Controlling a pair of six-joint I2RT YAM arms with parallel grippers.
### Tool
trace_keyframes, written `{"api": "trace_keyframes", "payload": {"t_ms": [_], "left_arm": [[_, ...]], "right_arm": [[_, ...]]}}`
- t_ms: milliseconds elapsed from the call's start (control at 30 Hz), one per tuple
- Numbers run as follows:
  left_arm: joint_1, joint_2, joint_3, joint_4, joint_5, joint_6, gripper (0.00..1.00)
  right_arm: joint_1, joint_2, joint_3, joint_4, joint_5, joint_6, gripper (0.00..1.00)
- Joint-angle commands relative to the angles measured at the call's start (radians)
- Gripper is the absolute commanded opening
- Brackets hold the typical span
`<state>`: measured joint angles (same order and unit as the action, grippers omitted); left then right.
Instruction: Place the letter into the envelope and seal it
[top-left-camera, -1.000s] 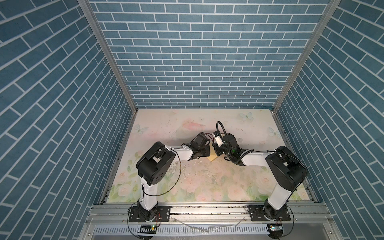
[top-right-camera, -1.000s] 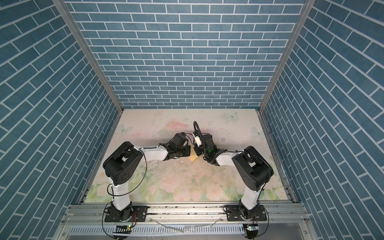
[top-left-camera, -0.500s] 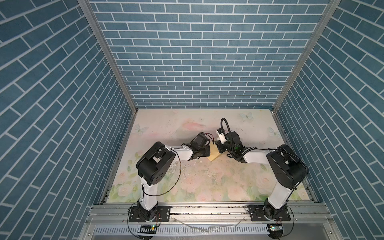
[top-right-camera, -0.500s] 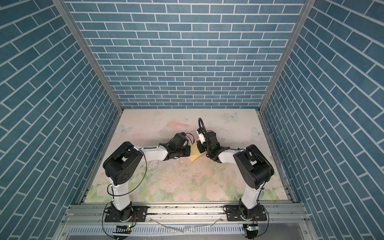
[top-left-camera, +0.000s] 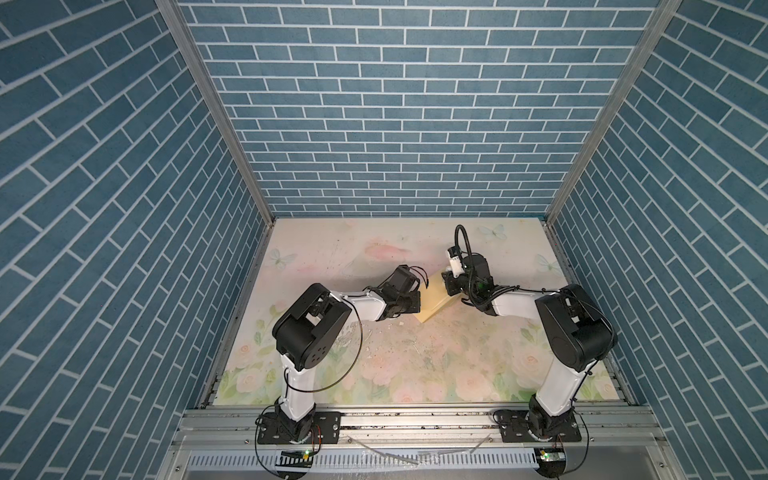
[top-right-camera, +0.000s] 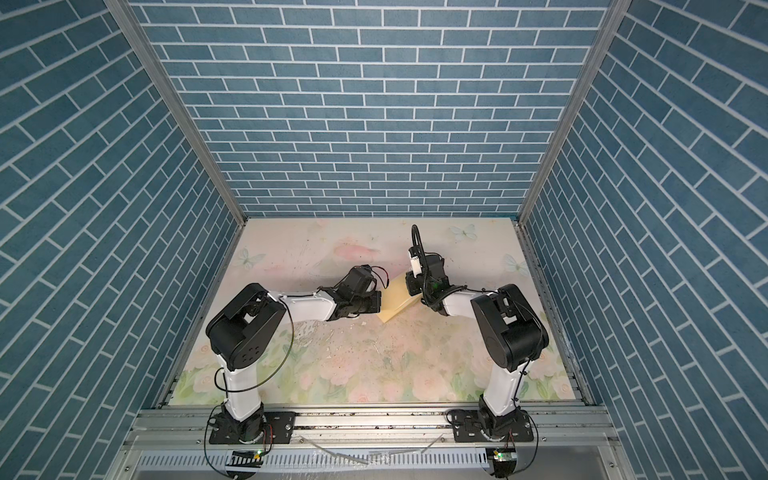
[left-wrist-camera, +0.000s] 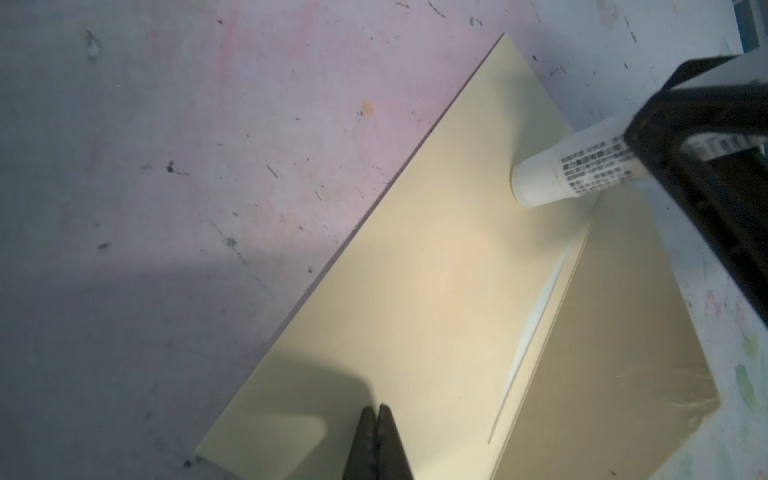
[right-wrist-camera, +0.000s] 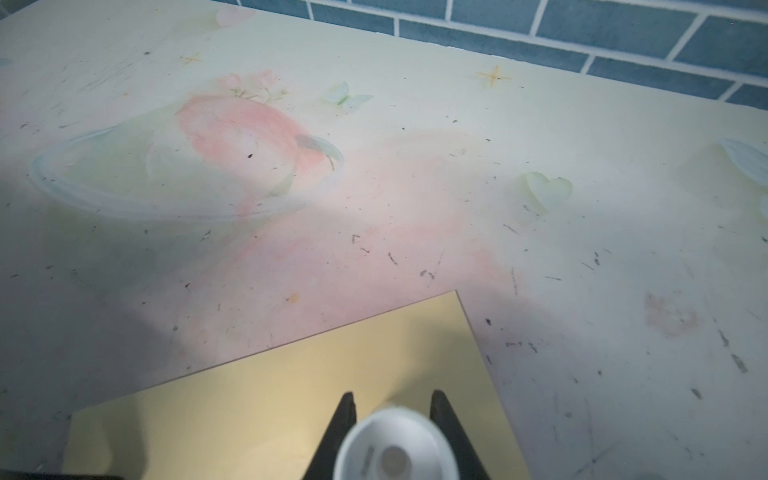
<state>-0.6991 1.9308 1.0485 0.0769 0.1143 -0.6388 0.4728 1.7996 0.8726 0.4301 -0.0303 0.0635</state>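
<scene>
The envelope (top-left-camera: 433, 298) (top-right-camera: 396, 298) lies flat on the table, a little behind its middle, turned at a slant to the table's edges and set between the 2 grippers. In the left wrist view the envelope (left-wrist-camera: 415, 291) shows a plain pale-yellow face. A darker, shaded panel joins it along 1 long side, and it looks like the flap. A thin white streak runs beside that fold line; what the streak is cannot be told.

A white glue stick (left-wrist-camera: 569, 174) with small dark print on its barrel stands tilted, its blunt end touching the envelope near 1 corner. The right gripper (right-wrist-camera: 392, 395) holds it, with the 2 black fingers at a narrow spread on either side of the round tube (right-wrist-camera: 395, 449). In the right wrist view the envelope (right-wrist-camera: 291, 407) fills the ground under the tube.

The left gripper (left-wrist-camera: 376, 409) has its fingers pressed together with nothing between them. Its tips sit over the envelope's face close to the opposite short end. Whether they press on the paper or hang just above it cannot be judged.

In both top views the 2 arms reach inward from the front rail. They meet over the floral-printed table (top-left-camera: 415, 361), which is scuffed and speckled with dark marks. Blue brick-pattern walls (top-left-camera: 395, 104) close the table in on 3 sides.
</scene>
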Motion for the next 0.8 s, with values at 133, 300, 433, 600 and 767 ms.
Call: {"api": "trace_keyframes", "payload": {"t_ms": [133,300,433,600,767], "left_arm": [[0.007,0.053,-0.056,-0.189,-0.054,0.015,0.00],[0.007,0.057,-0.053,-0.189,-0.051,0.016,0.00],[0.007,0.060,-0.053,-0.186,-0.047,0.015,0.00],[0.007,0.060,-0.054,-0.183,-0.045,0.015,0.00],[0.007,0.059,-0.054,-0.182,-0.046,0.015,0.00]], "right_arm": [[-0.039,-0.065,-0.068,0.044,-0.014,0.065,0.00],[-0.042,-0.194,-0.136,0.193,-0.126,0.174,0.00],[-0.038,-0.230,-0.161,0.241,-0.182,0.201,0.00],[0.004,-0.204,-0.174,0.232,-0.181,0.144,0.00],[0.091,-0.169,-0.145,0.141,-0.123,0.018,0.00]]}}
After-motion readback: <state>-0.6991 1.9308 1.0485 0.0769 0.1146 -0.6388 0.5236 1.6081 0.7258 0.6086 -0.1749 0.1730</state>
